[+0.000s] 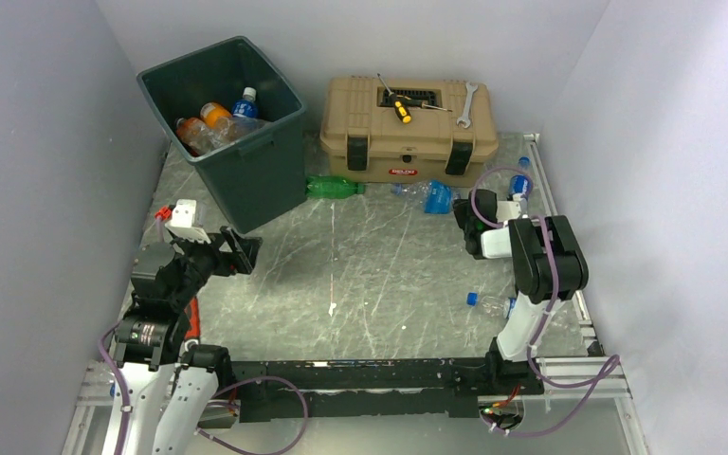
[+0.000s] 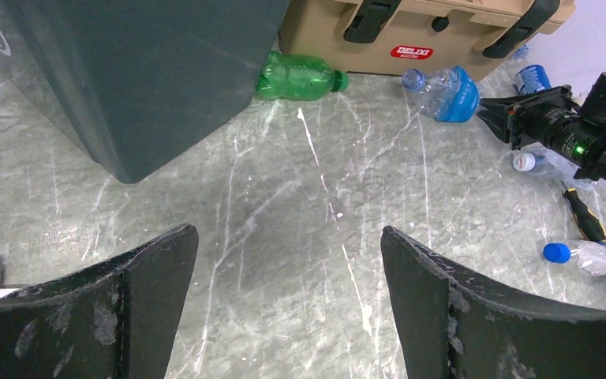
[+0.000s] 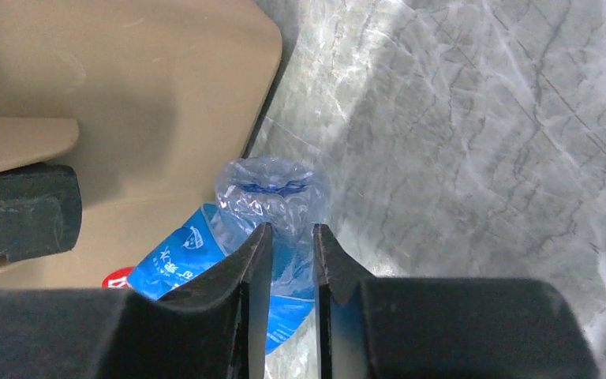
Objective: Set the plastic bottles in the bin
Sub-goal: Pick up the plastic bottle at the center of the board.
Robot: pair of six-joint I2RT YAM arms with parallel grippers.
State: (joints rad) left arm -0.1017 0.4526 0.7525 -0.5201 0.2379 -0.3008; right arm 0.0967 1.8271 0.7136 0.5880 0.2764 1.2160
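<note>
Plastic bottles (image 1: 216, 121): several are already in the bin (image 1: 256, 175), orange ones and a white-capped one showing over the rim. The bin stands far left on the table (image 1: 370, 275), and the rest are loose on the table.

Green bottle (image 1: 334, 187) lies on its side between the bin and the tan toolbox (image 1: 408, 142), touching the bin's corner.

Crushed clear bottle (image 3: 272, 197) with a blue label lies just in front of the toolbox. Right gripper (image 3: 290, 237) is on it, fingers pressed in on the crumpled plastic with only a thin gap between them. From the top view I can't tell whether it's off the table.

Left gripper (image 2: 288, 245) is fingers wide apart with nothing between, only bare table below. It sits near the bin's near corner.

Other loose ones:
- Blue-cap bottle (image 1: 479, 300) is beside the right arm's base.
- Another bottle (image 1: 521, 182) is at the toolbox's right end, by the table edge.

Non-task items:
- Yellow-handled screwdriver (image 1: 398, 107) and wrench (image 1: 464, 104) lie on the toolbox lid.
- Second screwdriver (image 2: 584, 215) lies on the table near the right arm.
</note>
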